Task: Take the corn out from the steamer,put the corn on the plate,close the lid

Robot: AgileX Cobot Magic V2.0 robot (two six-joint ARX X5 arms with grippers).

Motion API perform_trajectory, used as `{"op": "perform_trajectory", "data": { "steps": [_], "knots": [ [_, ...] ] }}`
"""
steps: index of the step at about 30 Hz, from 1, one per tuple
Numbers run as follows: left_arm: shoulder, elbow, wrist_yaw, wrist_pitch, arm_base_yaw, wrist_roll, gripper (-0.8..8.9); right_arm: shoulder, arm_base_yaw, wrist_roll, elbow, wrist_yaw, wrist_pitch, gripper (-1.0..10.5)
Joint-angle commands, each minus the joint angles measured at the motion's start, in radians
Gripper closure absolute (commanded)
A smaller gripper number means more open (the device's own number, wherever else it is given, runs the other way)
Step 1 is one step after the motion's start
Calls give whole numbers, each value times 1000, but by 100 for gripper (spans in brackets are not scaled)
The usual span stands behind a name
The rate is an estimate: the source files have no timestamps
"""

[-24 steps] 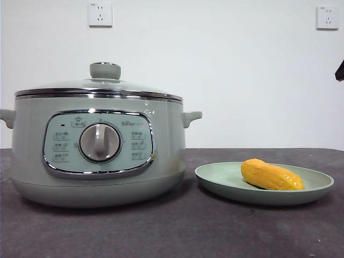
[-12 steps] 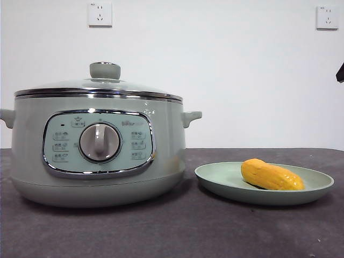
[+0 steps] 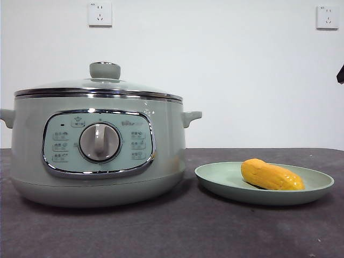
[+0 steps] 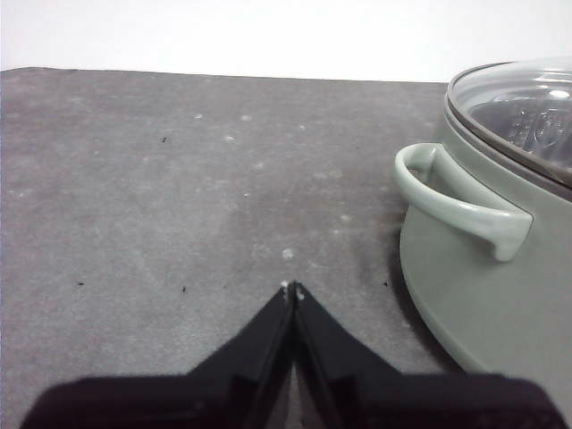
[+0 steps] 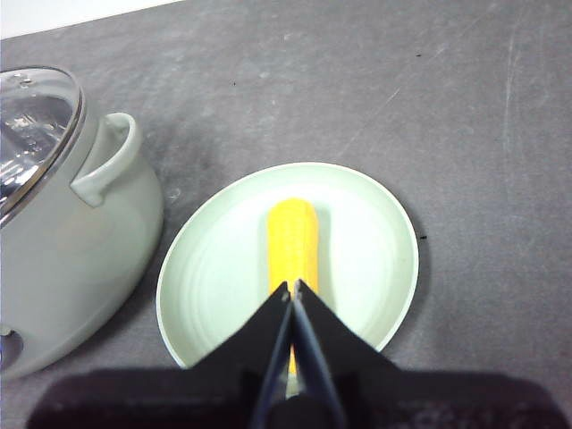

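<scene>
nothing has moved since the earlier frame: corn [image 3: 272, 175] lies on the plate [image 3: 215, 185], lid [image 3: 105, 83] sits on the steamer [image 3: 97, 156]. you see left gripper [image 4: 292, 288] and right gripper [image 5: 292, 288] pinched closed, empty; the task looks done.

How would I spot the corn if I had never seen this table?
Find the big pale green steamer with its lid on. Beside it on the dark table sits a shallow green plate. The corn lies on that plate: a stubby, glossy cob, the only yellow-orange thing here.

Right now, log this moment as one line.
corn: on plate | lid: on steamer | left claw: shut, beside steamer | right claw: shut, above plate
</scene>
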Motion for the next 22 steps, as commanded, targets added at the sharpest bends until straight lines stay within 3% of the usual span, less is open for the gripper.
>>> {"op": "perform_trajectory", "data": {
  "steps": [1,19,22],
  "knots": [
    [-2,-15,-3,5,4,-7,817,0,1,9,-10,0,6,945],
    [-2,-15,-3,5,4,-7,817,0,2,5,-10,0,5,945],
    [-2,-15,-3,5,4,-7,817,-39,-1,-92,-12,8,-6,945]
  ]
}}
